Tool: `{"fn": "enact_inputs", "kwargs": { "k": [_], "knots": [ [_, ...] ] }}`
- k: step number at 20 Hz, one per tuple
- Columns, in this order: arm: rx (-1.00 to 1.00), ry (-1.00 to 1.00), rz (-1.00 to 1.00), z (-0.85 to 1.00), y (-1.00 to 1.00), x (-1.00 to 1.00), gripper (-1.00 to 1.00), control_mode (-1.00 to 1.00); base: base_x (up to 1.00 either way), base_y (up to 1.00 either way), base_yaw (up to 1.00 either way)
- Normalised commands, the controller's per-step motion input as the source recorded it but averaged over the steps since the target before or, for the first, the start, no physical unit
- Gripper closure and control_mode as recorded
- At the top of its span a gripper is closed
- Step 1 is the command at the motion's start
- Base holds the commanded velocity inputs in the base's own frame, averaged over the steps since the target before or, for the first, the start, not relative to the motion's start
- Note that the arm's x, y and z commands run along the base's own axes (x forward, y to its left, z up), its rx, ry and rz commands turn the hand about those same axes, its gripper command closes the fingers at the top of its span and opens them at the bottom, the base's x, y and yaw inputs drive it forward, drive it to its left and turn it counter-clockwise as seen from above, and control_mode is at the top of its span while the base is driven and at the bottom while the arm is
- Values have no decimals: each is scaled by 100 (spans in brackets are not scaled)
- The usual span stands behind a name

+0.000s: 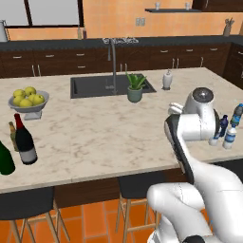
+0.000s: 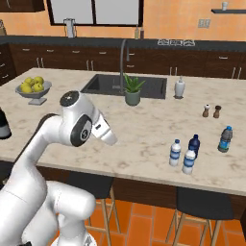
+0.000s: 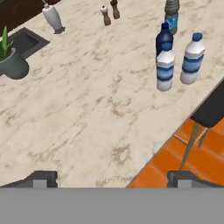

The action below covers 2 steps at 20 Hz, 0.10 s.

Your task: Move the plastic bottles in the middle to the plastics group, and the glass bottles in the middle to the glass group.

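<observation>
Marble surface (image 2: 144, 129) carries the three small plastic bottles (image 3: 165, 65) together near its edge and the dark red-topped wine bottle (image 1: 23, 140) beside the green bottle (image 1: 5, 159), so the empty, open gripper (image 3: 111, 177) seemingly only needs to pull back

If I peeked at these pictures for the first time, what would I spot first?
Probably the big white robot arm, bending over the marble counter. Next, the little cluster of small bottles near the counter's front edge: two clear bottles with blue caps and a dark blue bottle. At the far other end stands a tall wine bottle with a red top, by a bowl of lemons.
</observation>
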Motion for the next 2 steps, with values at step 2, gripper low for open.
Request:
{"fn": "enact_inputs", "kwargs": {
  "k": [2],
  "knots": [
    [3, 0, 23, 26, 52, -81, -100, -100, 0, 0, 0]
  ]
}}
